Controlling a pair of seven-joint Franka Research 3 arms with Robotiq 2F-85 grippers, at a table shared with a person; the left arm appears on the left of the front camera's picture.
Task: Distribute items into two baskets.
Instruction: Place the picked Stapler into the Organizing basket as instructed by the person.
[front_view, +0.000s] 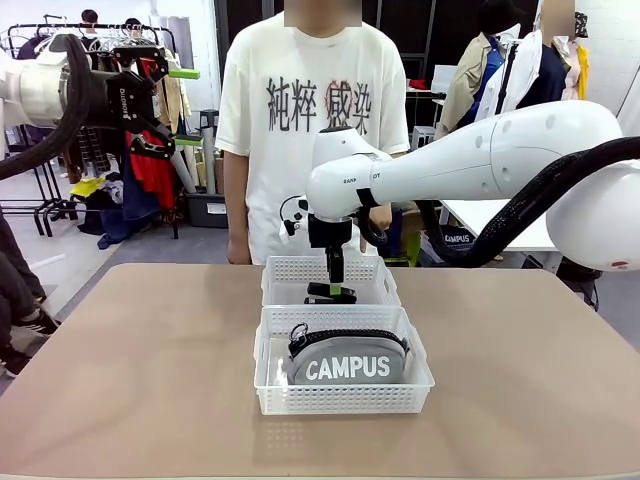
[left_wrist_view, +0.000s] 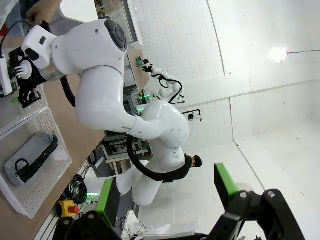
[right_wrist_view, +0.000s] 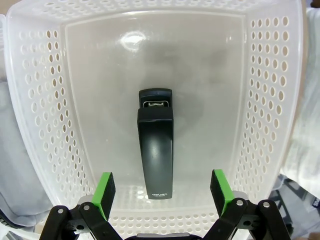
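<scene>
Tan tabletop (front_view: 150, 380) fills the lower half of the front frame, person in a white printed tee (front_view: 310, 110) standing at its far edge, clothes rail behind at upper left.

Two white lattice baskets sit end to end at frame centre, touching. Near basket (front_view: 275, 395) holds the grey CAMPUS pouch (front_view: 345, 362), zipper up. Far basket (front_view: 285, 270) holds the black stapler (right_wrist_view: 156, 145), lying flat on the basket floor, centre of the right wrist frame.

Right arm comes in from the right edge, elbow high, wrist pointing straight down over the far basket. Right gripper (front_view: 331, 293) is low inside it, jaws spread wide, green pads (right_wrist_view: 104, 192) either side of the stapler and clear of it. Nothing gripped.

Left arm is parked at upper left, raised well off the table, wrist horizontal. Left gripper (front_view: 180, 105) points to frame right, fingers fully apart, empty.
</scene>
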